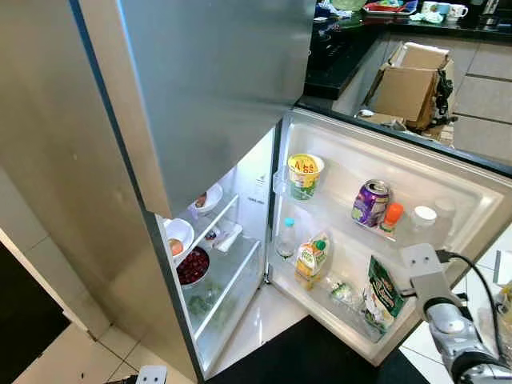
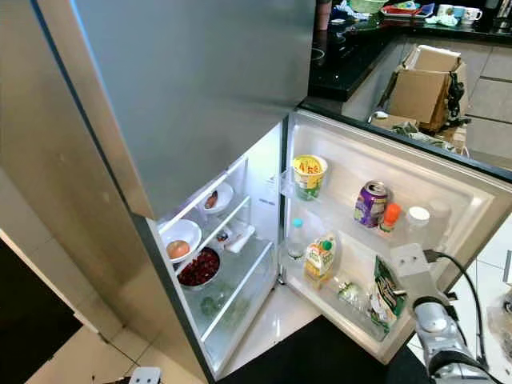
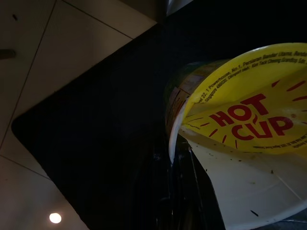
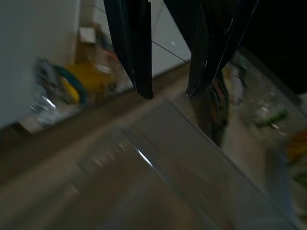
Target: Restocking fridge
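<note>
The fridge's lower door (image 1: 472,188) stands open, its inside lit. In the left wrist view a yellow-lidded "Hot Cup" noodle cup (image 3: 240,124) sits right against my left gripper (image 3: 180,191), which is shut on it, low over the black mat. A second noodle cup (image 1: 305,174) stands on the upper door shelf, with a purple can (image 1: 370,202) and an orange-capped bottle (image 1: 390,217). My right gripper (image 4: 168,93) is open with nothing between its fingers, just above the clear lower door rail (image 4: 158,163). The right arm (image 1: 448,320) reaches beside a green packet (image 1: 382,294).
The lower door shelf holds a water bottle (image 1: 286,238) and a juice carton (image 1: 310,260). Inside the fridge are white bowls (image 1: 178,234) and a bowl of red fruit (image 1: 192,266). A black mat (image 1: 320,352) lies below the door. A cardboard box (image 1: 412,84) leans by the counter.
</note>
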Controlling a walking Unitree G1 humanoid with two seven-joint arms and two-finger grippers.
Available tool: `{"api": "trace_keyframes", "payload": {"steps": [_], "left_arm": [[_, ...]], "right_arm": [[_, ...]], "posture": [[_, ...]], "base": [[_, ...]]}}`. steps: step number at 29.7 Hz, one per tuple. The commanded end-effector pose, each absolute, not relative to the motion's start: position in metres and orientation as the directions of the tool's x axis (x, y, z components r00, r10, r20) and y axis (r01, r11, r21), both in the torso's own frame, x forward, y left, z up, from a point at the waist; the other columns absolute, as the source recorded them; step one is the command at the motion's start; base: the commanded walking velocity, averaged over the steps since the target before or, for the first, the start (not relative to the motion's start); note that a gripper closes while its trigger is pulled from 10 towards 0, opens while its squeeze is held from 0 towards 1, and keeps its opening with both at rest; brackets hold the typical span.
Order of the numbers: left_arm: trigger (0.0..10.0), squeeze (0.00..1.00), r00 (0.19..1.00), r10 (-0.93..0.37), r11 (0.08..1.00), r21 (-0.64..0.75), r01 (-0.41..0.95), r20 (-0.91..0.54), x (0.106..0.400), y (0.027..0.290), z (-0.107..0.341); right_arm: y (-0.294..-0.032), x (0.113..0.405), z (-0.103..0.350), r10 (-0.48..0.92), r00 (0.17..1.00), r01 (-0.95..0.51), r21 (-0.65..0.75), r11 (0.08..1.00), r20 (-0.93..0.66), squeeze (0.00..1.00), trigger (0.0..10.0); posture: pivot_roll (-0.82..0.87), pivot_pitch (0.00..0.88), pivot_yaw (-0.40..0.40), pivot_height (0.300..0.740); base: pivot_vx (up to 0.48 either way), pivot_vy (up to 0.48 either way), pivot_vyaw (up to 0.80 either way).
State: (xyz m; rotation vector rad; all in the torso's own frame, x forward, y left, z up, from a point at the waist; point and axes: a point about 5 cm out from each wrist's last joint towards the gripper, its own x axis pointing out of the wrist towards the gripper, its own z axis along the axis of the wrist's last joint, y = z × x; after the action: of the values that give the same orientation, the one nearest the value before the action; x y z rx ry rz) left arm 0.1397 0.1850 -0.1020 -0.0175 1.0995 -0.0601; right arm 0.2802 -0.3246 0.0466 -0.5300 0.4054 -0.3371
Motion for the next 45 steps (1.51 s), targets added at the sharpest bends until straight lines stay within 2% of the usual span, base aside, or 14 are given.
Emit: {"api": "trace_keyframes", "payload": {"steps": [1, 5, 6, 11, 17, 18, 22, 29, 31, 38, 45], "left_arm": [[10.0, 0.0, 0.426, -0.048, 0.999, -0.04, 0.029, -0.903, 0.132, 0.19, -0.104], [10.0, 0.0, 0.433, -0.045, 0.999, -0.035, 0.03, -0.9, 0.134, 0.192, -0.103], [10.0, 0.0, 0.434, -0.045, 0.999, -0.034, 0.031, -0.9, 0.135, 0.192, -0.103], [10.0, 0.0, 0.434, -0.046, 0.999, -0.036, 0.032, -0.9, 0.135, 0.191, -0.103], [10.0, 0.0, 0.429, -0.05, 0.999, -0.041, 0.032, -0.902, 0.132, 0.189, -0.104], [10.0, 0.0, 0.427, -0.051, 0.999, -0.041, 0.032, -0.903, 0.131, 0.189, -0.105], [10.0, 0.0, 0.426, -0.051, 0.999, -0.041, 0.032, -0.903, 0.131, 0.189, -0.105], [10.0, 0.0, 0.43, -0.073, 0.997, -0.059, 0.045, -0.9, 0.133, 0.186, -0.104], [10.0, 0.0, 0.43, -0.079, 0.997, -0.063, 0.052, -0.899, 0.134, 0.186, -0.104], [10.0, 0.0, 0.428, -0.085, 0.996, -0.067, 0.056, -0.9, 0.134, 0.185, -0.104], [10.0, 0.0, 0.427, -0.086, 0.996, -0.07, 0.053, -0.9, 0.134, 0.185, -0.104]], "right_arm": [[-0.328, 0.275, 0.042, -0.434, 0.85, 0.221, -0.546, 0.808, -0.299, 0.0, 10.0], [-0.325, 0.272, 0.037, -0.414, 0.85, 0.203, -0.523, 0.828, -0.326, 0.0, 10.0], [-0.313, 0.272, 0.028, -0.342, 0.861, 0.141, -0.47, 0.872, -0.376, 0.0, 10.0], [-0.293, 0.266, 0.01, -0.241, 0.859, 0.038, -0.414, 0.91, -0.452, 0.0, 10.0], [-0.266, 0.245, -0.02, -0.118, 0.813, -0.085, -0.318, 0.944, -0.57, 0.0, 10.0], [-0.26, 0.234, -0.031, -0.096, 0.781, -0.122, -0.301, 0.946, -0.618, 0.0, 10.0], [-0.256, 0.221, -0.042, -0.09, 0.741, -0.14, -0.284, 0.949, -0.665, 0.0, 10.0], [-0.244, 0.167, -0.078, -0.085, 0.579, -0.139, -0.201, 0.97, -0.811, 0.0, 10.0], [-0.241, 0.159, -0.082, -0.08, 0.557, -0.139, -0.187, 0.972, -0.827, 0.0, 10.0], [-0.237, 0.14, -0.091, -0.068, 0.501, -0.141, -0.158, 0.977, -0.863, 0.0, 10.0], [-0.235, 0.138, -0.093, -0.062, 0.486, -0.146, -0.151, 0.978, -0.872, 0.0, 10.0]], "posture": [[-0.03, 0.0, 0.004, 0.74], [-0.03, 0.0, 0.004, 0.74], [-0.03, 0.0, 0.004, 0.74], [-0.03, 0.0, 0.004, 0.74], [-0.03, 0.0, 0.002, 0.74], [-0.03, 0.0, 0.002, 0.74], [-0.04, 0.0, 0.002, 0.74], [-0.04, 0.0, 0.002, 0.74], [-0.04, 0.0, 0.002, 0.74], [-0.04, 0.0, 0.007, 0.74], [-0.04, 0.0, 0.006, 0.74]], "base": [[0.0, 0.0, 0.0], [0.0, 0.0, 0.0], [0.0, 0.0, 0.0], [0.0, 0.0, 0.0], [0.0, 0.0, 0.0], [0.0, 0.0, 0.0], [0.0, 0.0, 0.0], [0.0, 0.0, 0.0], [0.0, -0.156, 0.0], [0.0, -0.426, 0.0], [0.0, -0.472, 0.0]]}}
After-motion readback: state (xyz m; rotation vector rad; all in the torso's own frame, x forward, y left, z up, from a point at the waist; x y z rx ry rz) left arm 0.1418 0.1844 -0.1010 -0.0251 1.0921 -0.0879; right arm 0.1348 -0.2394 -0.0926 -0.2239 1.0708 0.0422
